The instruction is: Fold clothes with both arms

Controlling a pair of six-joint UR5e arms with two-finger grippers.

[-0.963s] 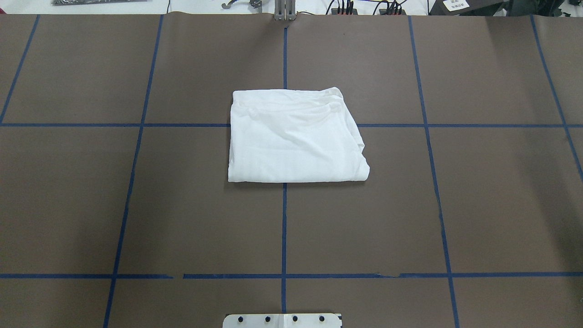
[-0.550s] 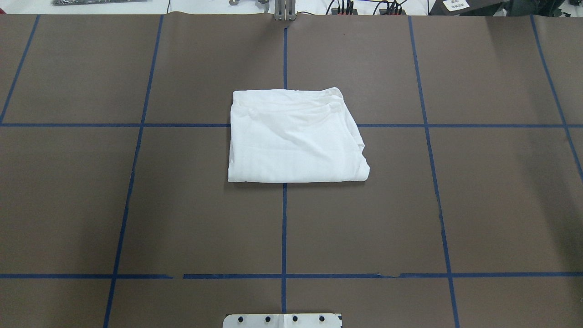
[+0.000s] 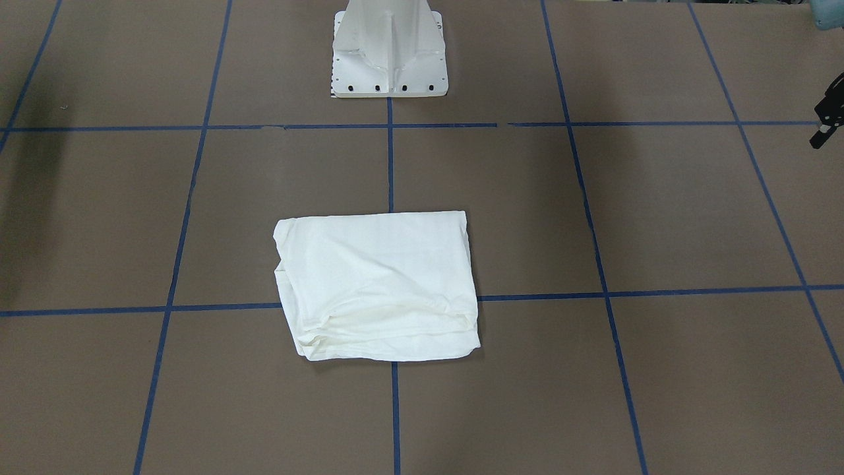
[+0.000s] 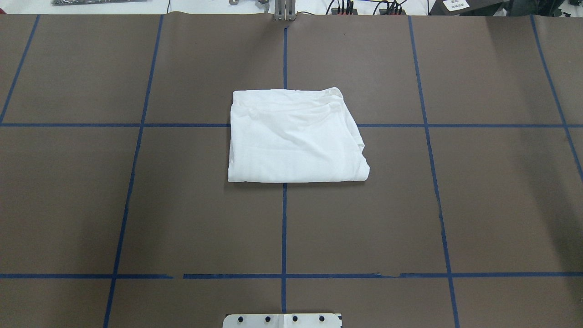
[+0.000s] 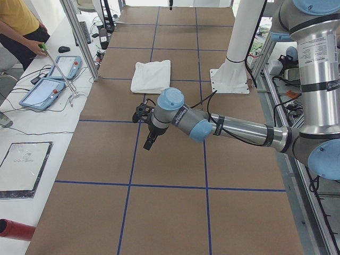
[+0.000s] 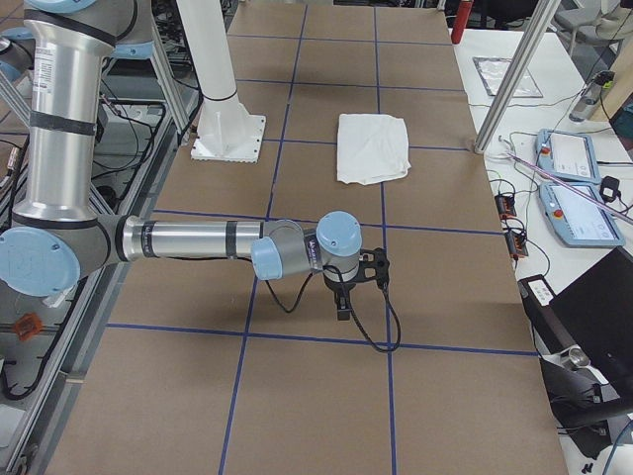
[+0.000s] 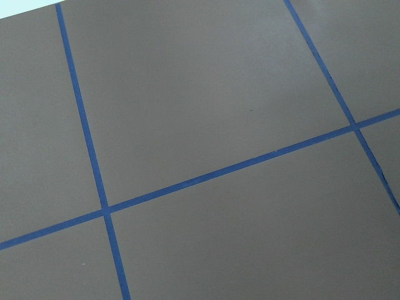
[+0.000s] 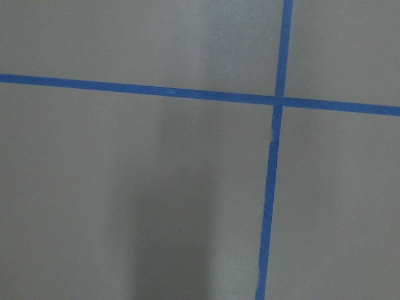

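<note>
White T-shirt point(image 4: 296, 136) lies folded into a rough rectangle at the middle of the table point(image 4: 182, 205), flat on the brown cover. It sits across the centre blue tape line point(image 4: 283, 228), where that line meets a cross line. Nothing is touching it.

The overhead view shows only the shirt, the tape grid, the edge of the white base point(image 4: 282, 320), and cables and gear along the top edge. The layered fold edges run along the shirt's far side and its right side. The front view shows those same stacked edges on the side nearest that camera, plus the whole base foot.

The arms show properly only in the side views. The left-end view has the left arm point(image 5: 239, 127) stretched out low over the table, with the left gripper point(image 5: 149, 139) pointing down above a tape line, well apart from the shirt. A black bit of that gripper also pokes in at the right edge of the front view. It is too cut off to read the jaws, so I cannot tell.

The right-end view has the right arm point(image 6: 188, 240) stretched the same way, with the right gripper point(image 6: 344, 305) over the table, well apart from the shirt. Cannot tell its jaws either.

Both wrist views show only brown cover and crossing blue tape, but for a white strip at the top left of the left one.

The left-end view also shows a person in a yellow top point(image 5: 18, 21) beside a side bench with two tablets point(image 5: 53, 79).
</note>
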